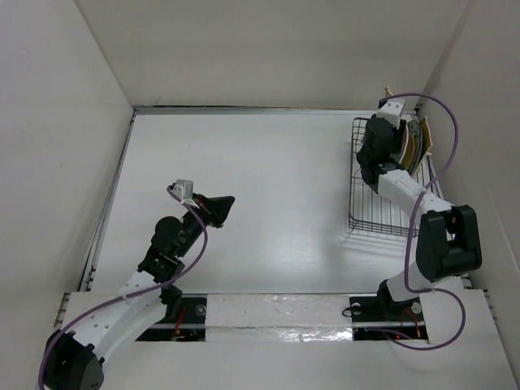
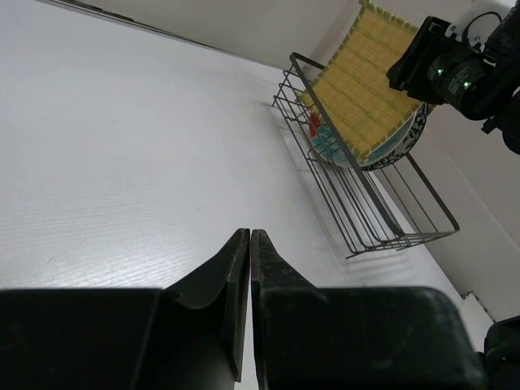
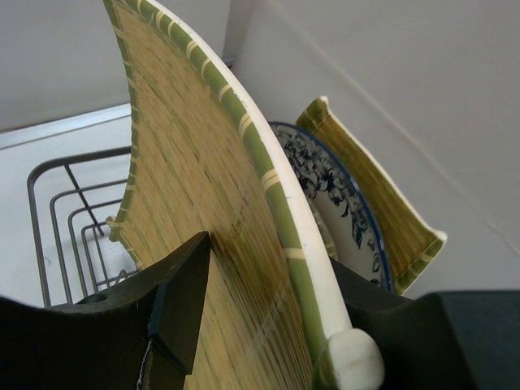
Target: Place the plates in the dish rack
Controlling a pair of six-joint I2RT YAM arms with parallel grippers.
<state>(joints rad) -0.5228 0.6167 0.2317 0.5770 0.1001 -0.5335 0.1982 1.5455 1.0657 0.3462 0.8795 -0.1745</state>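
Held yellow plate (image 3: 203, 203) cut off top and bottom, red plate (image 2: 314, 123) a sliver

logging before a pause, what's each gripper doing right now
left gripper: shut, holding nothing
right gripper: shut on the yellow woven plate at the dish rack

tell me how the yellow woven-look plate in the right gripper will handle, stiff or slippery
Probably stiff: the yellow woven-look plate shows no sag though the right gripper pinches one edge. Its glazed-looking rim may slip or pivot in that grip. Released upright, it could tip onto the blue-white plate behind.
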